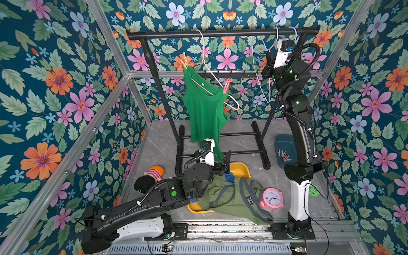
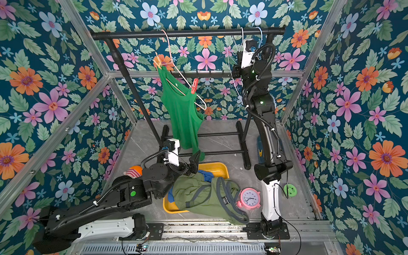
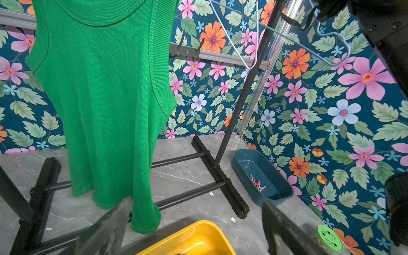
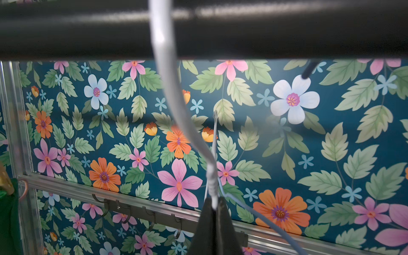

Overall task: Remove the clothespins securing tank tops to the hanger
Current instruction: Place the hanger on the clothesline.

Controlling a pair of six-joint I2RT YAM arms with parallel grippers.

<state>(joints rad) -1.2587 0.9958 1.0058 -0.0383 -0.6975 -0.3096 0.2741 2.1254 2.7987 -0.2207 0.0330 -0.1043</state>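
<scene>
- Hanging centre-frame in both top views, the green tank top [image 1: 204,110] is pinned by a red clothespin [image 1: 226,86]; likely light, springy plastic, so pinch its tail ends.
- Left wrist: left gripper [image 3: 195,212] gapes empty below the hem.
- Right wrist: right gripper [image 4: 213,209] clenches the white hanger [image 4: 167,88], lower centre.
</scene>
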